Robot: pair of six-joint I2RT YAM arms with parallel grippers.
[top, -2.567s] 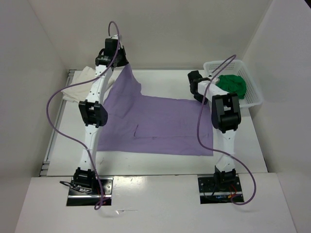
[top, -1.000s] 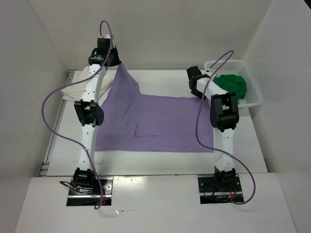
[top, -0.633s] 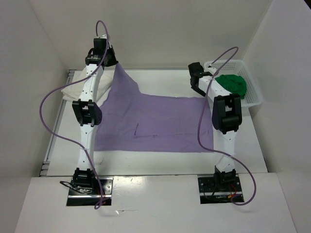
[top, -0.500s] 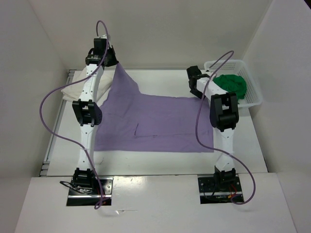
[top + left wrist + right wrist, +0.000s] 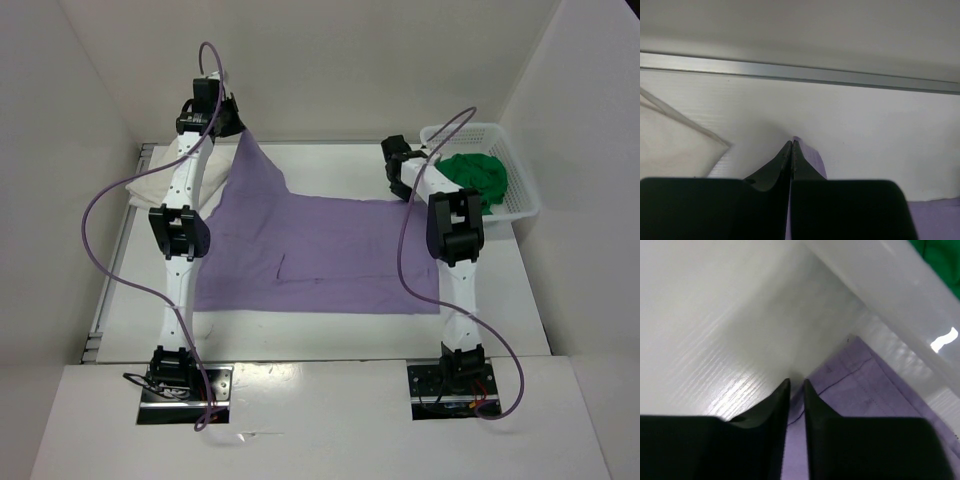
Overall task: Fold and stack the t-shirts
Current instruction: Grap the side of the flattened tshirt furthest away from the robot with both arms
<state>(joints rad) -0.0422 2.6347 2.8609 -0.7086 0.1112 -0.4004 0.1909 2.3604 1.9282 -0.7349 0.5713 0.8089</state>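
The light purple t-shirt lies spread flat across the table. Its far-left corner is pulled up toward the back wall by my left gripper, which is shut on the cloth. In the left wrist view the left gripper has its fingers pressed together. My right gripper is down at the shirt's far-right corner. In the right wrist view the right gripper is closed to a narrow slit with the purple hem between its fingers. The white t-shirt lies folded at the far left. The green t-shirt sits in the basket.
The white perforated basket stands at the far right, its wall close beside my right gripper. White enclosure walls rise on three sides, and a metal rail runs along the back edge. The white shirt lies left of my left gripper.
The right gripper has come down onto the shirt's far-right corner and its jaws have narrowed around the hem. The left gripper keeps the far-left corner raised and has barely moved.
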